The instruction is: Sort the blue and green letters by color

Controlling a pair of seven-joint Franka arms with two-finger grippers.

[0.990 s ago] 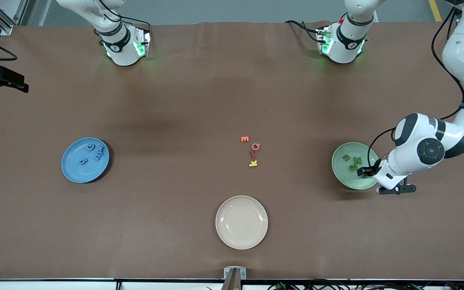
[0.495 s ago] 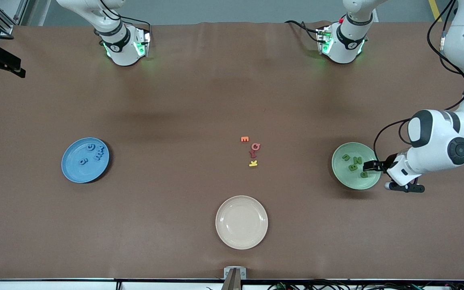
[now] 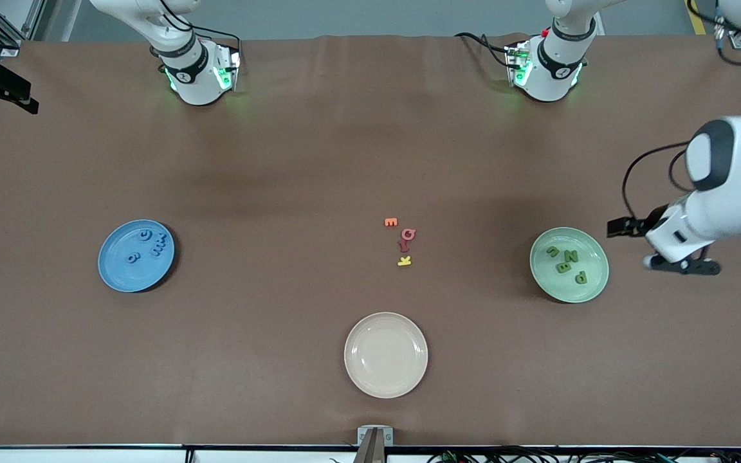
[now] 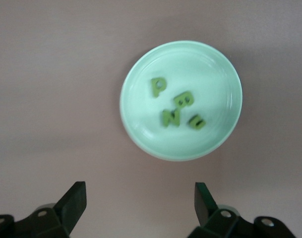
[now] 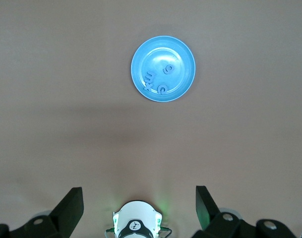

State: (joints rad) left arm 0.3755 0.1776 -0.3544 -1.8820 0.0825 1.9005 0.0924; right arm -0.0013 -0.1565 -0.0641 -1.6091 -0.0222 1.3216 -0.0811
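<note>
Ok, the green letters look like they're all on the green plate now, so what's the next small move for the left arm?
Probably just park it. The left gripper is open and empty, up beside the green plate, which carries the four green letters. The blue letters lie on the blue plate. Only warm-coloured letters remain mid-table.

Green plate [image 4: 141,134]: my green letters [image 4: 178,106] read P, B, N, u.
Blue plate [image 5: 183,54]: blue letters [image 5: 158,82], a 6 legible.
Table: orange E [image 3: 391,222], yellow K [image 3: 404,260].
</note>
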